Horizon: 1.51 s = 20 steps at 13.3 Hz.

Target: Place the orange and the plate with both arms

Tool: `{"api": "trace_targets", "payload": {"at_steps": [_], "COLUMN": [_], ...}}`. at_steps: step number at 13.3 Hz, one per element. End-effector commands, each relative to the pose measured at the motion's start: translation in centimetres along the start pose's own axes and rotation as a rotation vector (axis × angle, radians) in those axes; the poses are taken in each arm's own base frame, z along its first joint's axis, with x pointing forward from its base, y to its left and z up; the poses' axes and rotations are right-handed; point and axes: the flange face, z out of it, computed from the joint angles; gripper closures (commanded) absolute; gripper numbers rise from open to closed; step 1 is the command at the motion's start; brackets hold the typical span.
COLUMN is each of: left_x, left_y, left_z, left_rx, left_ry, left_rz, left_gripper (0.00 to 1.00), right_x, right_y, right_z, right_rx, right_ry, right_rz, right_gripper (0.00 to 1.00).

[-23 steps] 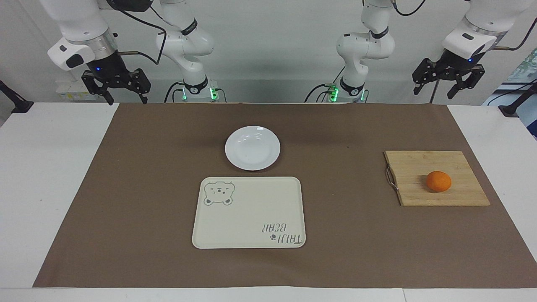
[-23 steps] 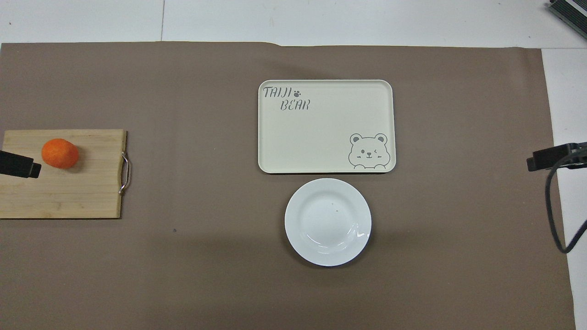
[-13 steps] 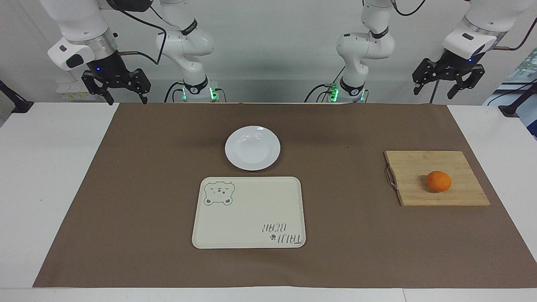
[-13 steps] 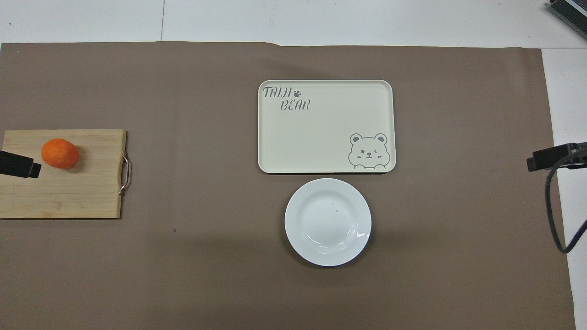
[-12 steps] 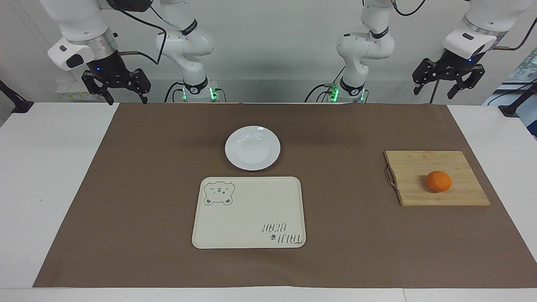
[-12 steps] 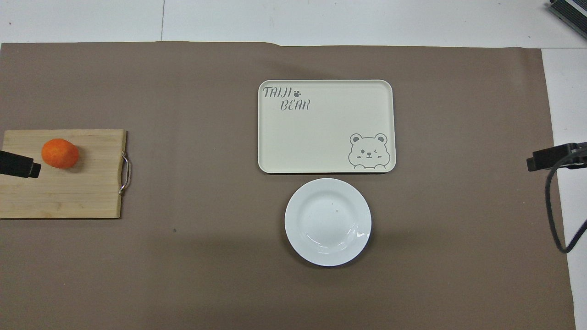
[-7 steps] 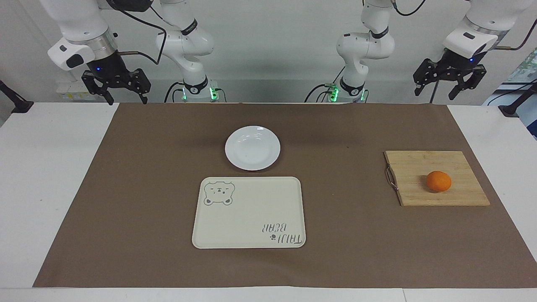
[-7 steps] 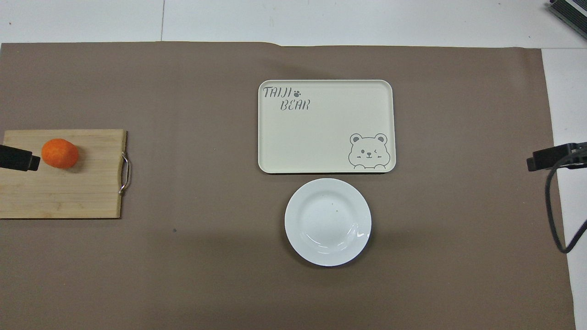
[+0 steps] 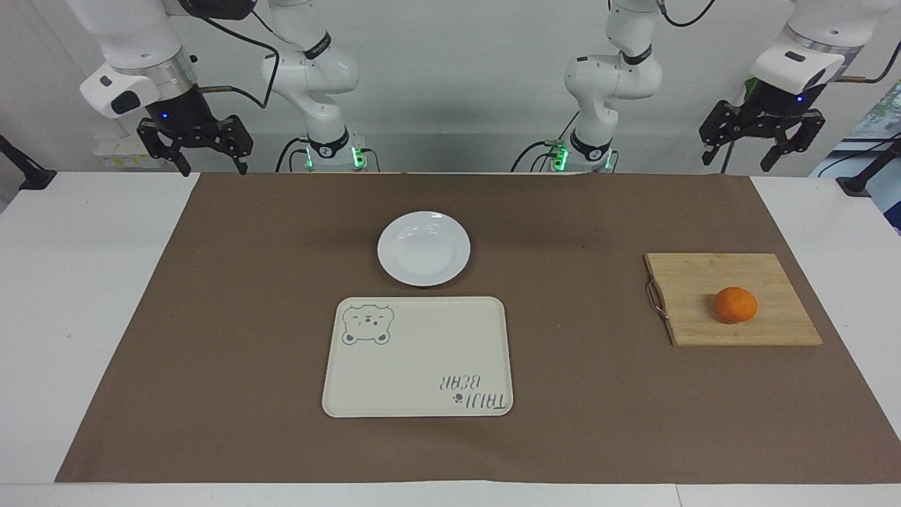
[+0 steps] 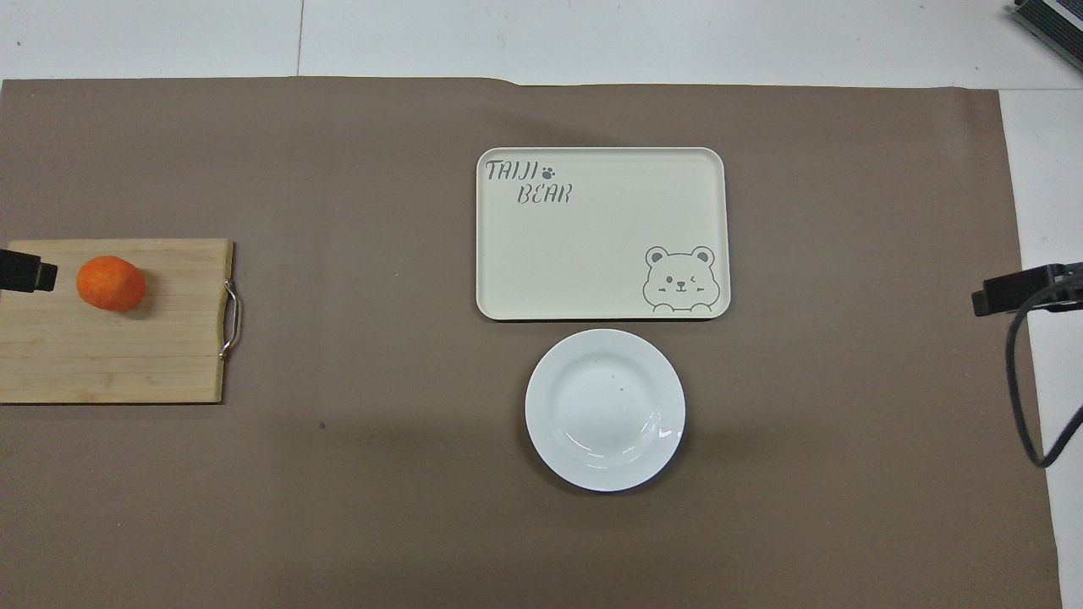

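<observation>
From my station I have both arms parked high at the top of the facing view; the left gripper [image 9: 762,149] hangs in the upper right corner of that frame with its fingers apart and nothing between them, over the robots' edge of the table; the right gripper [image 9: 195,151] hangs in the upper left corner, likewise spread and empty.

The orange [image 9: 735,304] rests on the wooden cutting board [image 9: 704,282] at the right of the facing frame, at the left arm's end of the table; I read that as deliberate, since it puts the fruit on the left arm's own side.

The plate [image 9: 423,248] lies flat on the brown mat [image 9: 246,317] just above centre frame, bare, and just beside the cream bear tray [image 9: 415,359] below it without overlapping; that tray looks to me like the likely destination, and its middle position suits either arm.

Nothing is gripped yet, so I judge the task unstarted; my guess is the left gripper must drop over the orange while the right goes for the plate's raised rim; the glossy rim may slip.
</observation>
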Motion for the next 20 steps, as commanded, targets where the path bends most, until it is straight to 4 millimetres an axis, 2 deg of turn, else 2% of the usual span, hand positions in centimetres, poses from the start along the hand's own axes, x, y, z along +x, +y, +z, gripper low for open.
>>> {"api": "trace_targets", "payload": {"at_steps": [1,4,7,11,18,20], "left_x": [0.9,2.7,4.9,6.2,7.4,7.1], "left_y": [-1.6,-2.4,-5.3,-9.3,-14.6,-16.5], "left_z": [1.3,3.6,7.6,12.5,25.3,28.0], "left_rx": [0.007,0.004,0.014,0.031,0.029,0.028], "left_ry": [0.015,0.019,0.022,0.031,0.027,0.014], "left_rz": [-0.019,0.007,0.03,0.073,0.112,0.115], "left_gripper": [0.0,0.0,0.0,0.0,0.0,0.0], "right_x": [-0.1,-0.1,-0.1,-0.1,-0.1,-0.1], "right_y": [0.3,0.3,0.3,0.3,0.3,0.3], "right_z": [-0.3,-0.3,-0.3,-0.3,-0.3,-0.3], "right_rx": [0.003,0.003,0.005,0.005,0.003,0.003], "right_ry": [0.007,0.007,0.008,0.008,0.009,0.007], "right_rz": [-0.014,-0.014,-0.014,-0.014,-0.014,-0.014], "right_gripper": [0.0,0.0,0.0,0.0,0.0,0.0]}}
